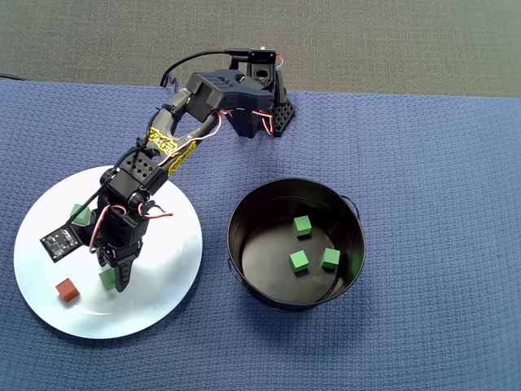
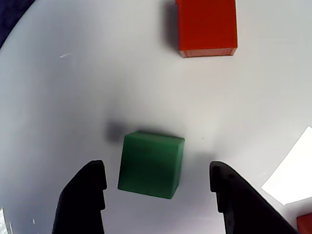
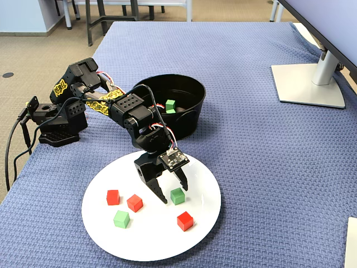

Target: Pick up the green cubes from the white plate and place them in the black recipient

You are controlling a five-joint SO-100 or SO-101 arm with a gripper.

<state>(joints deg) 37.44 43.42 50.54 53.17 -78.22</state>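
Your gripper point(image 3: 174, 193) hangs low over the white plate point(image 3: 206, 223) with its jaws spread apart, straddling one green cube point(image 3: 177, 196) that sits flat on the plate between the two fingertips. In the wrist view that cube point(image 2: 151, 164) lies in the gap between the black fingers point(image 2: 84, 195), with bare plate showing on either side of it, so neither finger touches it. From overhead the gripper point(image 1: 116, 277) covers most of this cube point(image 1: 107, 278), which sits toward the plate's near-left part, with a red cube point(image 1: 67, 289) just beside it nearer the left rim. In the fixed view you can count two green cubes on the plate, the second green cube point(image 3: 121, 219) lying toward the plate's near-left edge, well apart from the gripper, plus three red cubes point(image 3: 185, 221) scattered around them. The black recipient point(image 1: 244, 277) stands on the blue cloth point(image 1: 440, 163) just beside the plate's right rim in the overhead view, and three green cubes point(image 1: 299, 261) already rest on its floor. A monitor stand point(image 3: 309, 84) sits toward the far right corner of the table in the fixed view.
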